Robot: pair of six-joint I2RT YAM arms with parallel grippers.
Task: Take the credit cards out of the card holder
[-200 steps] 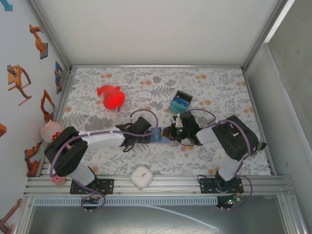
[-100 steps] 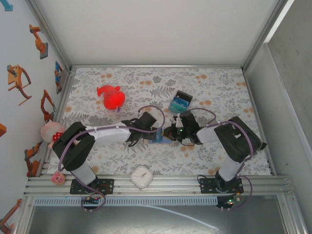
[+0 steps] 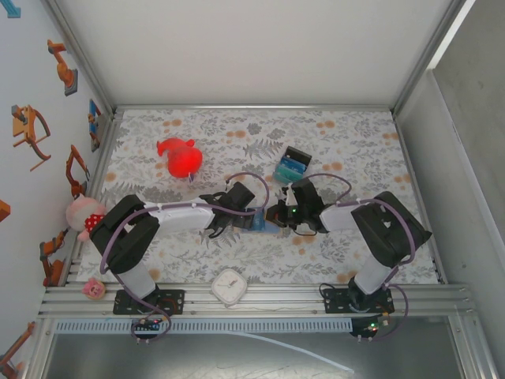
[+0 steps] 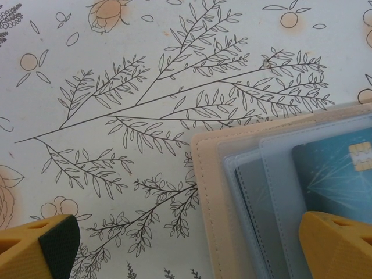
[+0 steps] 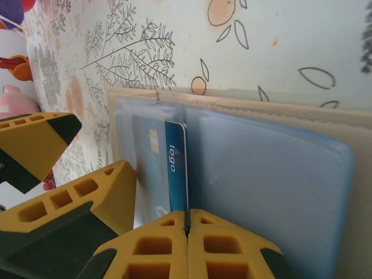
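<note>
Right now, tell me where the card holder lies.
Top view: the card holder lies open mid-table between the left tool and the right tool, which pinches a credit card from it.

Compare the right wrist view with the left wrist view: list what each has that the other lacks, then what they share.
Right wrist: the right gripper shut on a blue card printed "logo", and a pink toy. Left wrist: the teal starburst face of the chip card. Both: the open tan wallet, that chip card, the flowered cloth, the open left gripper.
</note>
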